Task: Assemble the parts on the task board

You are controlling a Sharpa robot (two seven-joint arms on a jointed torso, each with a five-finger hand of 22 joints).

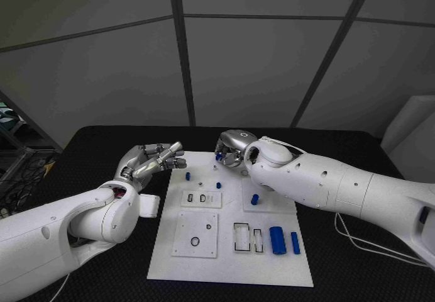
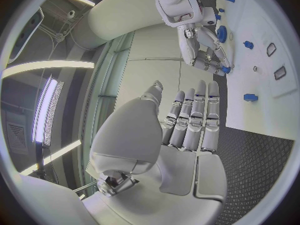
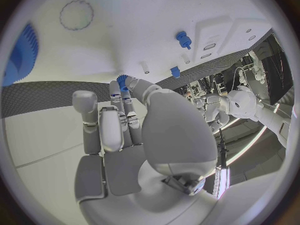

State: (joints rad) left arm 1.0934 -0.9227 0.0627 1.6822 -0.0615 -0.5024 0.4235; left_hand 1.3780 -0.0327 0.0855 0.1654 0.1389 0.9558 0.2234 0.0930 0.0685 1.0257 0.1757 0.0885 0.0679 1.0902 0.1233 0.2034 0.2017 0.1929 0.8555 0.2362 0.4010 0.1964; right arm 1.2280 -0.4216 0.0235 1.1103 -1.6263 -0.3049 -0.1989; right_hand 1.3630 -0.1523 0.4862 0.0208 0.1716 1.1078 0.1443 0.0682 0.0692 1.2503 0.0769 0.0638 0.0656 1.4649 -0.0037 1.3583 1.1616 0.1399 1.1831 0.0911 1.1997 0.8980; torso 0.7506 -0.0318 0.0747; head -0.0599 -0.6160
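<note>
The right arm reaches in over the far end of the task board point(image 1: 231, 264), its right hand point(image 1: 234, 148) bent down near the board's far edge. Its fingertips point(image 3: 128, 87) pinch a small blue toothed part point(image 3: 122, 79), apparently a gear, just above the white surface. The left hand point(image 1: 154, 160) hovers beside the board's far left corner, fingers point(image 2: 194, 120) straight, side by side and holding nothing. Two blue cylinders point(image 1: 285, 241) lie near the board's near right end, and small blue pegs point(image 1: 203, 182) stand further up.
</note>
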